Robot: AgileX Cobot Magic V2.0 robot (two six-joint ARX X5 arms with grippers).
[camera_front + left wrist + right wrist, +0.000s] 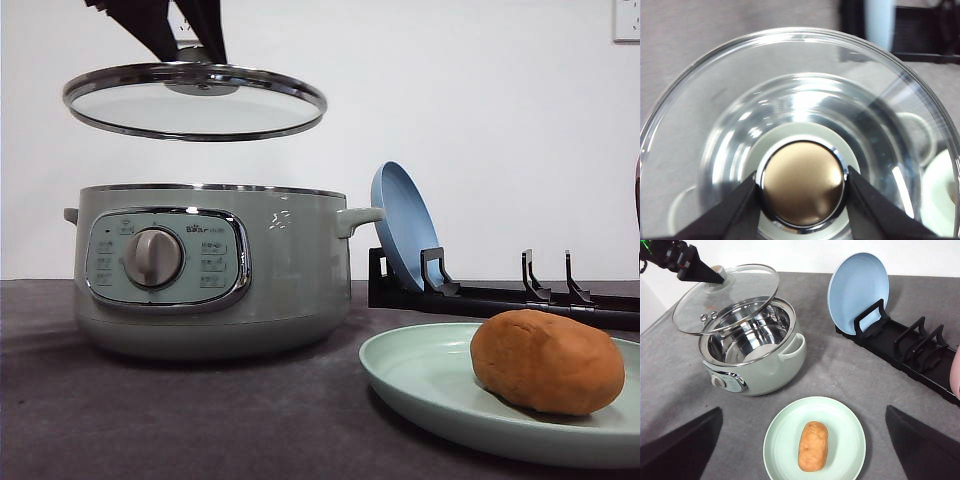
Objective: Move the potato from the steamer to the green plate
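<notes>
Clamped on the knob (802, 184) of the glass lid (195, 103), the left gripper (802, 187) holds the lid level in the air above the steamer (215, 270), its two fingers (732, 210) pressed to either side of the knob. That keeps the lid right over the pot mouth. The right gripper (800, 450) hangs well above the table (150, 420) with its fingers spread wide and nothing between them.

The potato (813, 446) already lies on the green plate (850, 440), which sits near the table's front edge, forward and to the right of the pot; the transfer looks finished, and replacing the lid is likely what remains.

From the right wrist view, the steel bowl (747, 337) inside the steamer appears empty, which the front view cannot show. A blue plate (858, 287) stands upright in the black rack (910, 352) toward the back right.
</notes>
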